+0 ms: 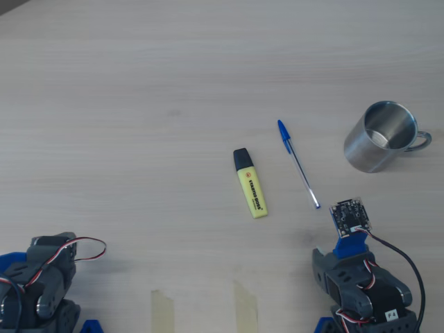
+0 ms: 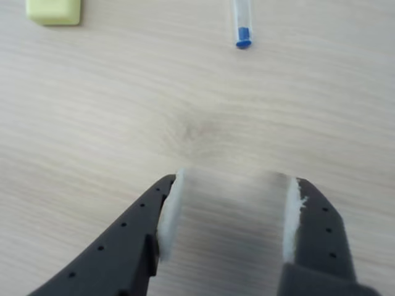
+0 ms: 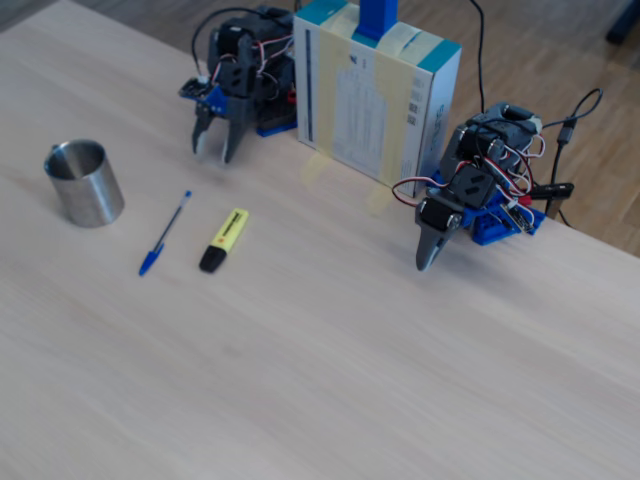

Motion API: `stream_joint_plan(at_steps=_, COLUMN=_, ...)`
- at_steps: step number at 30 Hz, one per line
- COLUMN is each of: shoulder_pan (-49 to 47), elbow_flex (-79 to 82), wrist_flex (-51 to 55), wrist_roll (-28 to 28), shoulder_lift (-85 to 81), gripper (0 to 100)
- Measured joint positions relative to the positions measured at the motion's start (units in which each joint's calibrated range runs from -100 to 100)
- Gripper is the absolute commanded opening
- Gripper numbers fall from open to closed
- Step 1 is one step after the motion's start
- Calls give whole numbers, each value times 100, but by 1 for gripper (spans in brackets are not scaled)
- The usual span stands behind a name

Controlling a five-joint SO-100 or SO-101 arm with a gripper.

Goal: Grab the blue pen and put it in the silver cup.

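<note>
Hovering low over the pale wooden table (image 1: 139,83), my pincer (image 2: 231,213) is spread, its two dark fingers (image 2: 142,240) with whitish pads apart and nothing between them. In the wrist view the blue end plug of the blue pen (image 2: 242,28) lies just ahead on the table, apart from my fingers, and a corner of the yellow highlighter (image 2: 54,11) shows at the top left.

From overhead the blue pen (image 1: 298,164) lies slanted on the table, its cap toward the top, between the yellow highlighter (image 1: 250,183) and the silver cup (image 1: 381,137). The highlighter's black cap points up; its barrel carries dark print that looks like "STABILO BOSS", too small to be sure. The cup stands upright, handle to the right, well apart from the pen.

In the fixed view a second arm (image 3: 470,190) sits beside a taped cardboard box (image 3: 375,90) with unreadable print.
</note>
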Motion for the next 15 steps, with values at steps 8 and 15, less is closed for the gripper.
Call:
stream_joint_plan(at_steps=8, shoulder_pan=65, elbow_flex=-1128, wrist_flex=-796, wrist_roll=-405, shoulder_lift=1472, gripper=30)
stream_joint_plan(at_steps=15, shoulder_pan=65, elbow_flex=-1967, wrist_flex=-2387, wrist_roll=-405, shoulder_lift=3435, gripper=29)
